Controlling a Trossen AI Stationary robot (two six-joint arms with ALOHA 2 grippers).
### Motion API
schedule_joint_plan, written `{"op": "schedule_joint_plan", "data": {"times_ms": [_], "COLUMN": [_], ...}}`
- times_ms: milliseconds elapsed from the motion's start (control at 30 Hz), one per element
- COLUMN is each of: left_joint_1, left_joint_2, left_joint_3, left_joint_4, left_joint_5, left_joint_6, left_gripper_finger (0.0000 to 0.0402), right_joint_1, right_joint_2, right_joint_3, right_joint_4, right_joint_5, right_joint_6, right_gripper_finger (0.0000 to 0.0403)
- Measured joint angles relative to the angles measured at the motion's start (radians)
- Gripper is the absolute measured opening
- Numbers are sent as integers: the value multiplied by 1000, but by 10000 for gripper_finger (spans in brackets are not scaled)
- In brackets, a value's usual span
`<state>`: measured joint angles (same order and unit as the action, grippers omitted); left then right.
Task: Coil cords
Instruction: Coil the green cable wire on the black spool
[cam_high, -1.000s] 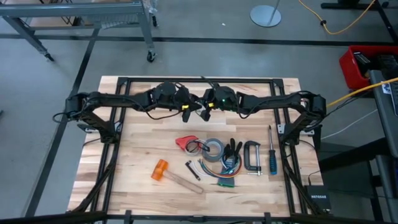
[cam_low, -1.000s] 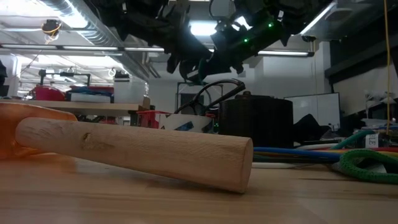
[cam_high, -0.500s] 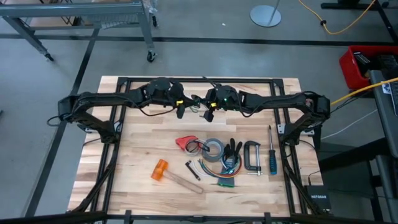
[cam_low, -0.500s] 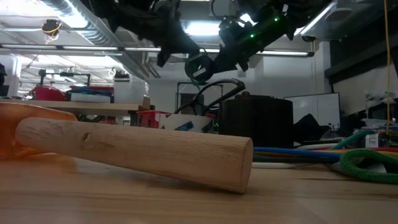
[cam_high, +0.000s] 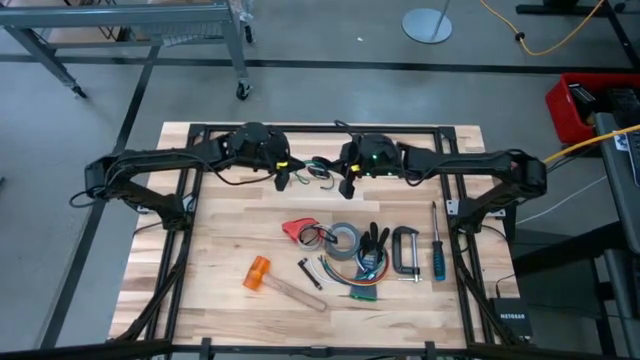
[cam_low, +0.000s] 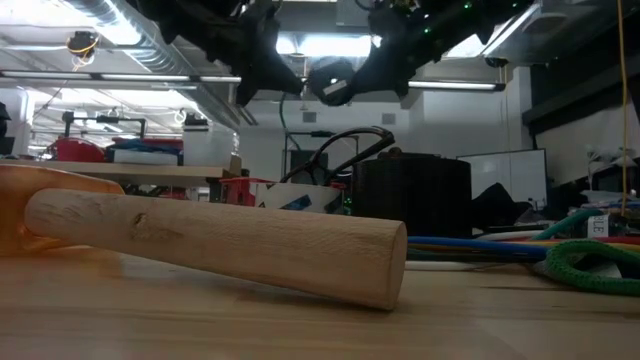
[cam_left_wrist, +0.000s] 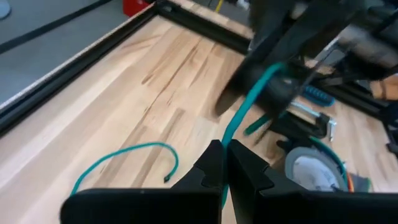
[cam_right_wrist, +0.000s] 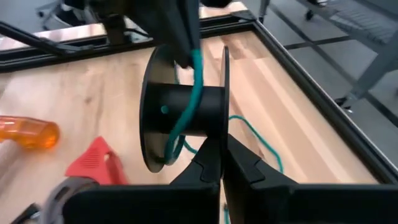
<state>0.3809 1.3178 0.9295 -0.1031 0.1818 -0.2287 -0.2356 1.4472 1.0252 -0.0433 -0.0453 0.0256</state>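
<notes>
Teal cord runs from the left gripper's closed jaws to the black spool clamped by the right gripper, both raised mid-table.

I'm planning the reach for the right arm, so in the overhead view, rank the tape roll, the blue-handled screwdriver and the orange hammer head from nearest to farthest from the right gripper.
From the right gripper, above the table's far middle:
1. Tape roll, just in front of it, near the table's centre.
2. Blue-handled screwdriver, toward the right edge.
3. Orange hammer head, front left, about as far as the screwdriver.
</notes>
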Motion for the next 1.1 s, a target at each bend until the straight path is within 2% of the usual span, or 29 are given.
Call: {"op": "schedule_joint_plan", "data": {"times_ms": [400,733,933,1100], "left_joint_1": [-2,-29,-35,-35], "left_joint_2": [0,-3,-1,0], "left_joint_3": [1,4,1,0], "left_joint_4": [-67,-45,21,48], "left_joint_5": [-1,-5,-9,-8], "left_joint_6": [4,22,37,45], "left_gripper_finger": [0,0,1,23], "right_joint_1": [0,1,0,0], "right_joint_2": [-82,-83,-83,-84], "right_joint_3": [0,7,11,13], "right_joint_4": [33,182,256,264], "right_joint_5": [35,80,91,91], "right_joint_6": [-1,-4,-3,-1], "right_gripper_finger": [1,1,1,1]}}
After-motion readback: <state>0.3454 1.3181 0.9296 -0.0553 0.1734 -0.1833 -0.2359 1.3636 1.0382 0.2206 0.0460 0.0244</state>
